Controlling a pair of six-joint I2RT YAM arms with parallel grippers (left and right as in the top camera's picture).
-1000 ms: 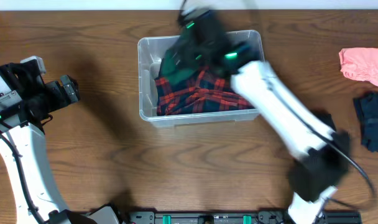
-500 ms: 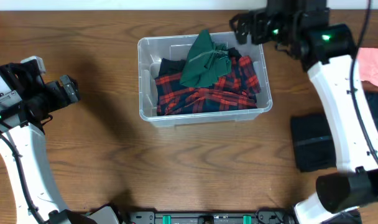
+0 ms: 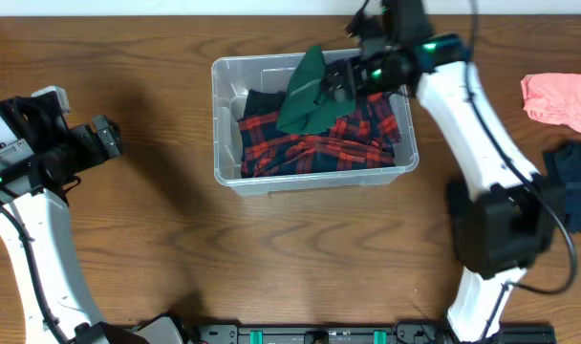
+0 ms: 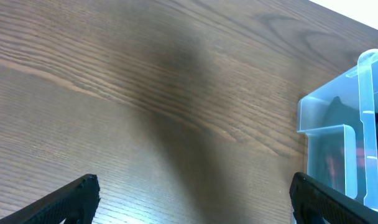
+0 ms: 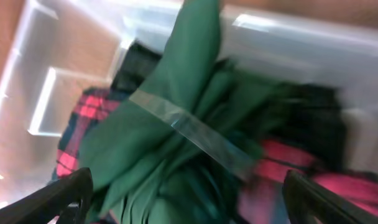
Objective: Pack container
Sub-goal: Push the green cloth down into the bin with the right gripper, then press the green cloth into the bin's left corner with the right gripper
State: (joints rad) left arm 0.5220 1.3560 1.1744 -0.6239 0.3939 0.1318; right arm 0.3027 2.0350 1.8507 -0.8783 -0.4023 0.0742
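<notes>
Wooden table [image 3: 271, 258], container [image 3: 222, 115] lengthwise left-right, mouth up

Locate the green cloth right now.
Overhead view: the green cloth lies in the container on top of the red plaid cloth, toward the far rim, with the open right gripper at its right edge.

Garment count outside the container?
3: pink garment at the far-right edge; dark blue garment just below it in the overhead view; black garment partly under the right arm. The right arm may hide others.
</notes>
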